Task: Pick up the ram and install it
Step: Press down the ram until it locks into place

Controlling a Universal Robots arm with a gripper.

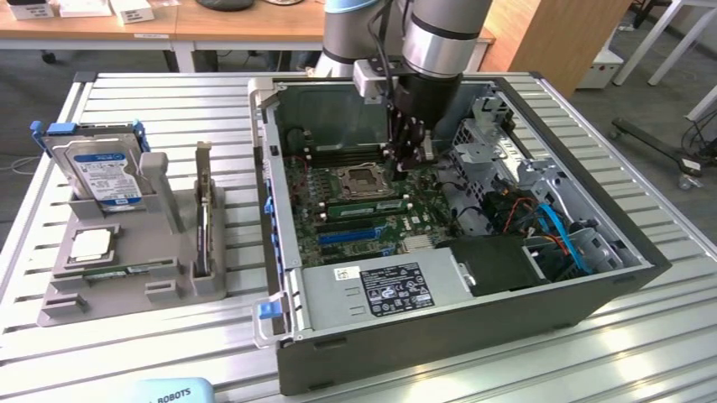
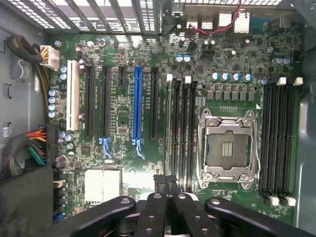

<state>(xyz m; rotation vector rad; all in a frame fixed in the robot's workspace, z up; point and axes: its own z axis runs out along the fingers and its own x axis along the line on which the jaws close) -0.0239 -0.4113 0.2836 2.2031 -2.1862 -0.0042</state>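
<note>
Ram (image 1: pixel 121 270), a thin green circuit-board stick with a pale label, lies flat in a shallow groove of the grey moulded fixture tray (image 1: pixel 112 304), on the exterior view's left and well apart from the arm. The groove keeps it straight and its long edges free for a pinch. Sharing the tray are a square silver processor chip (image 1: pixel 90 243) just beside it, a blue-labelled hard drive (image 1: pixel 107 172) and a tall dark expansion card (image 1: pixel 201 222), the last two upright in their own slots.

A second green memory stick (image 1: pixel 364 205) looks to be seated in the bank of long black memory slots (image 2: pixel 185 133) next to the open metal processor socket (image 2: pixel 228 143). In the wrist view it shows edge-on as a paler strip (image 2: pixel 171 133). I cannot tell which of the two sticks the task means.

The black gripper (image 1: pixel 409 161) hangs inside the open grey computer case (image 1: pixel 448 336), above the green motherboard (image 2: pixel 118 123) and past one end of that slot bank. Its two dark fingers (image 2: pixel 159 187) are pressed together side by side, and nothing shows between them or past their tips, so I judge it empty. The tool points straight down, in line with the slots, which suits pressing a stick squarely into them.

If the tray's stick is the one meant, picking up is not yet done.
</note>
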